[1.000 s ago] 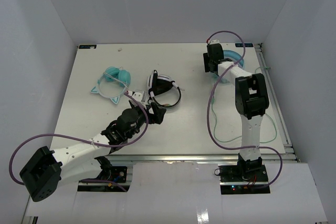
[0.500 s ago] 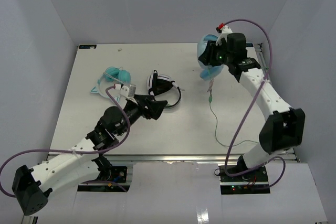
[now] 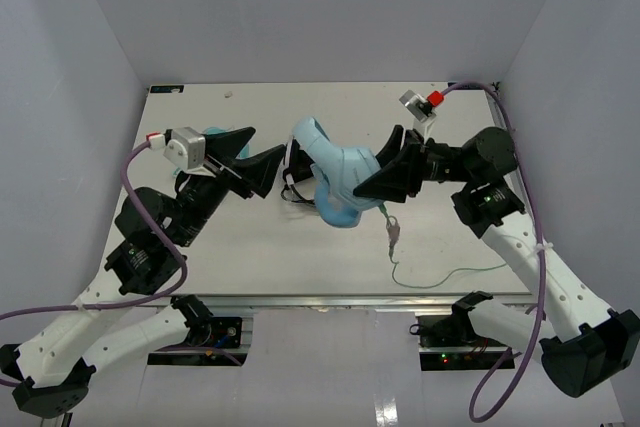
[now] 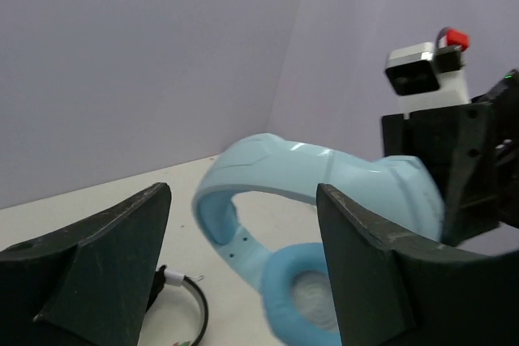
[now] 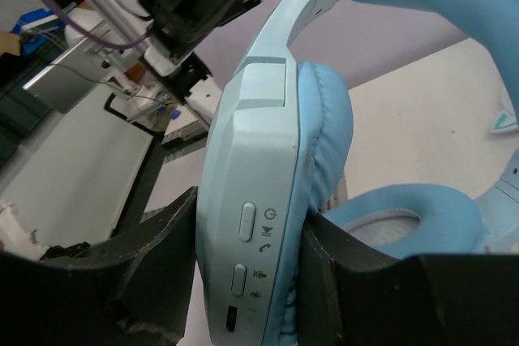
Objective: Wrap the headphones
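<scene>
The light blue headphones (image 3: 335, 172) hang in the air over the middle of the table. My right gripper (image 3: 372, 187) is shut on one ear cup (image 5: 259, 160), its fingers pressing the cup's hard shell and padding. The thin pale green cable (image 3: 440, 275) drops from the cup and trails over the table to the right. My left gripper (image 3: 262, 160) stands open just left of the headband (image 4: 308, 169), holding nothing. In the left wrist view the headband and the other ear cup (image 4: 304, 293) show beyond its spread fingers.
Black-and-white headphones (image 3: 296, 192) lie on the table under the raised pair, also seen low in the left wrist view (image 4: 195, 313). Teal cat-ear headphones (image 3: 213, 133) lie at the left, mostly hidden by my left wrist. White walls enclose the table on three sides.
My right arm lifted the headphones from the far right corner and swung them to the middle. My left arm rose off the black-and-white headphones and turned toward them.
</scene>
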Action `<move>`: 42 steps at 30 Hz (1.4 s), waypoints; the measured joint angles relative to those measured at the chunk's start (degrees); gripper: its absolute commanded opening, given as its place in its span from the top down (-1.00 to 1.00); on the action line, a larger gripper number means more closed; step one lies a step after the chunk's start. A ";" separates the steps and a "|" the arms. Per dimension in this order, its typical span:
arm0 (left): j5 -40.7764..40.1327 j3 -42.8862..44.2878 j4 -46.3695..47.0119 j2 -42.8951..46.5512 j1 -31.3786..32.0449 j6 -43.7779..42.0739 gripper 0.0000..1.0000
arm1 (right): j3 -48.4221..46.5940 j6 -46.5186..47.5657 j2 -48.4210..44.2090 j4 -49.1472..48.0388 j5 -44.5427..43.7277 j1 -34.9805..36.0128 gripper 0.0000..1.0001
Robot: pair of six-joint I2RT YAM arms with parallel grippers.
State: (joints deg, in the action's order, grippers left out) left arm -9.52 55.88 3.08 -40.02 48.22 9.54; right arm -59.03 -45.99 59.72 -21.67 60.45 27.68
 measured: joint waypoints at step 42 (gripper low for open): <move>28.56 -12.35 22.10 -4.96 -0.06 -21.03 -0.47 | 17.69 -37.20 -15.38 -27.96 -2.18 2.41 0.85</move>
State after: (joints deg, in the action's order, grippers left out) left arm 19.04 43.53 25.18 -44.98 48.16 -11.49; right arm -41.34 -83.19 44.33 -49.63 58.28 30.09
